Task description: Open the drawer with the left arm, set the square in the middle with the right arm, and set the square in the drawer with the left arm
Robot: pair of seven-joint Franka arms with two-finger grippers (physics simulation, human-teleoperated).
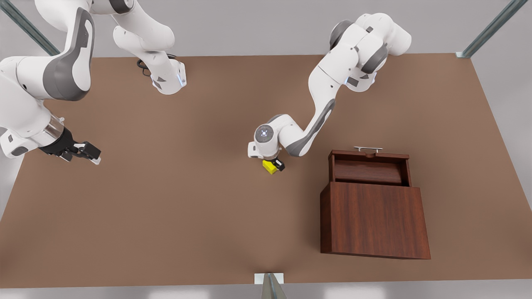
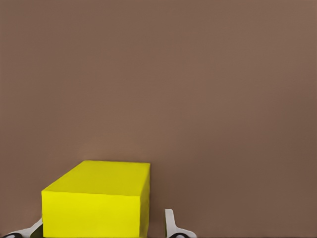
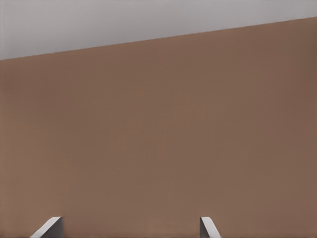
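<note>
Two fingers [image 2: 171, 224] of the left gripper [image 1: 275, 165] flank the square [image 2: 99, 198], contact undetermined; drawer [image 1: 368, 166] open. Right gripper [image 1: 85, 153] spread wide, empty.

Right gripper [image 3: 130, 228] fingers [image 3: 48, 228] spread, bare brown tabletop [image 3: 163, 139], grey wall [image 3: 99, 22]

A plain brown tabletop [image 1: 174, 207] spans the work area. Grey metal frame struts [image 1: 490, 29] run diagonally at its far corners. A small metal bracket [image 1: 269, 279] sits at the near edge.
</note>
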